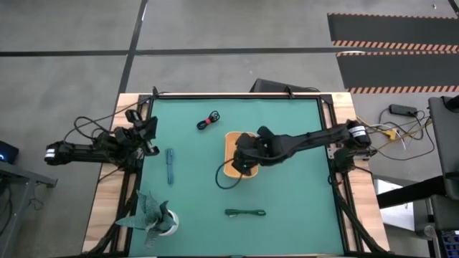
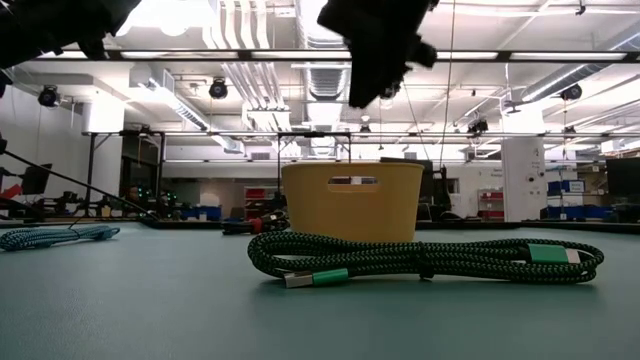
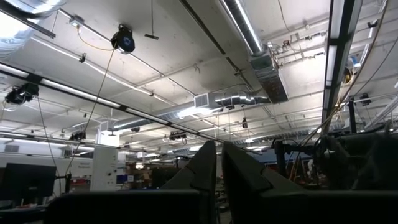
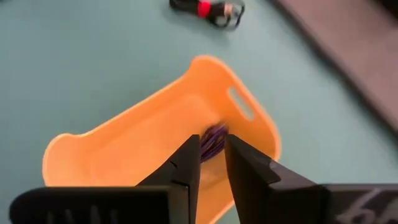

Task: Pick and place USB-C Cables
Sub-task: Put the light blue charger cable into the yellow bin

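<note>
The orange tray (image 1: 231, 143) stands mid-table. My right gripper (image 4: 212, 152) hovers over it, pointing down at a slant, its fingers a narrow gap apart with nothing between them. Through that gap a purple cable (image 4: 215, 137) shows, lying inside the tray (image 4: 143, 143). In the low view the gripper (image 2: 385, 55) hangs well above the tray's rim. The red-and-black cable (image 1: 208, 122), the light blue cable (image 1: 170, 166) and the dark green cable (image 1: 245, 213) lie on the green mat. My left gripper (image 3: 219, 158) waits shut at the table's left edge, pointing up.
A teal folded-paper plant (image 1: 152, 216) stands at the near left corner. A thin black wire loop (image 1: 224, 178) hangs from my right gripper by the tray's near side. The dark green cable (image 2: 420, 258) lies between the tray and the near edge.
</note>
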